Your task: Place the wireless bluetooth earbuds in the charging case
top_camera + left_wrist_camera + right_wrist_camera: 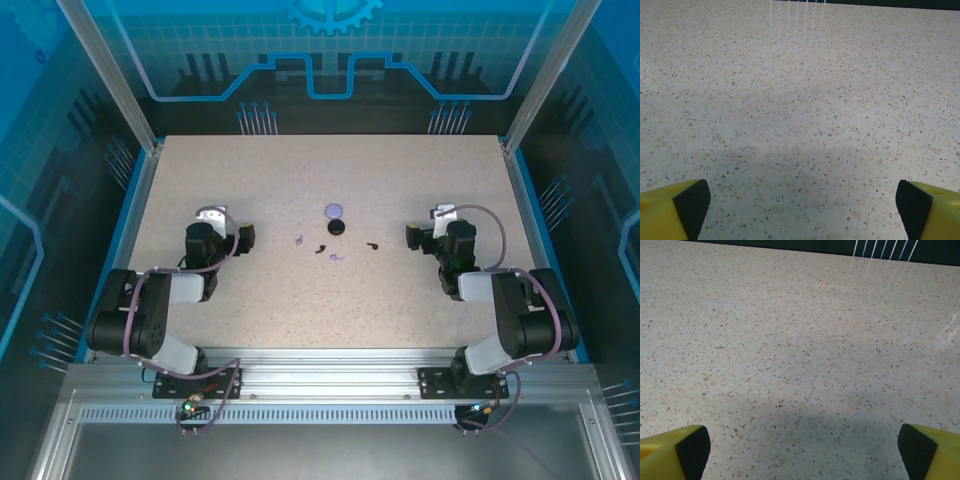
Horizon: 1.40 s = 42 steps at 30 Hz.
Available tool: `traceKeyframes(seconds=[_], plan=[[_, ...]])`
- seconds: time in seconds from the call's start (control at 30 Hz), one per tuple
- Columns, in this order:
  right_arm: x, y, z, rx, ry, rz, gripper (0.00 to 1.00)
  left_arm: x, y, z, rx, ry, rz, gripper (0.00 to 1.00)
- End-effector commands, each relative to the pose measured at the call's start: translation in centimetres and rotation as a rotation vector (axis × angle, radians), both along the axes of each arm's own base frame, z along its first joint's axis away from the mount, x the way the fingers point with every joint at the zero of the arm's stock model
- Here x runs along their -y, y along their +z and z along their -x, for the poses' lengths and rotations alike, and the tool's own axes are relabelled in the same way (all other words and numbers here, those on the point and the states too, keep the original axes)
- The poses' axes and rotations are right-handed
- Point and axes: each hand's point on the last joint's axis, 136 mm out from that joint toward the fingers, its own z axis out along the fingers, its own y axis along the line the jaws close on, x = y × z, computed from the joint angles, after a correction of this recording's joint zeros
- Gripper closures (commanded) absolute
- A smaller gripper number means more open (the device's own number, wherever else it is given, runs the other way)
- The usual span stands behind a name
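Observation:
The charging case (337, 228) is a small round black puck near the table's middle, with a pale purple disc (334, 210) just behind it. One black earbud (321, 248) lies in front of the case to the left. The other earbud (372, 244) lies to its right. My left gripper (218, 233) hovers above the table well left of them, jaws wide open and empty. My right gripper (440, 233) sits well right of them, also open and empty. In each wrist view, the left gripper (800, 207) and right gripper (800, 450) show yellow fingers with black pads (692, 205) (692, 447) over bare speckled tabletop.
Tiny purple bits (299, 239) (336, 257) lie near the earbuds. The speckled table (320, 310) is bordered by a blue rim and metal posts. Both arm bases stand on the rail at the near edge.

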Motion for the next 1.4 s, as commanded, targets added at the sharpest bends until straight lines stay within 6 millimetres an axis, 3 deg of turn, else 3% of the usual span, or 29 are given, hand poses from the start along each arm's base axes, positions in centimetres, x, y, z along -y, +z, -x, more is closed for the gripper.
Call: traceKeyframes(seconds=[0.0,0.77,1.03,1.2,1.37], plan=[[0.2,0.9,-0.6,0.025,-0.001,-0.001,0.0,-0.6,0.8,-0.7,0.022,0.02,0.0,0.01],[0.2,1.0,-0.6,0.027,0.0,0.001,0.0,-0.7,0.7,-0.7,0.017,0.021,-0.001,0.01],[1.1,3.1,-0.4,-0.066,-0.073,-0.015,0.0,-1.5,2.4,-1.1,-0.129,0.093,0.03,0.01],[0.4,4.6,1.3,-0.156,-0.071,-0.078,0.0,0.4,4.4,-0.8,-0.227,0.041,0.152,0.01],[-2.3,6.1,1.7,-0.279,0.016,-0.202,0.0,2.6,6.5,-1.2,-0.401,0.002,0.301,0.01]])
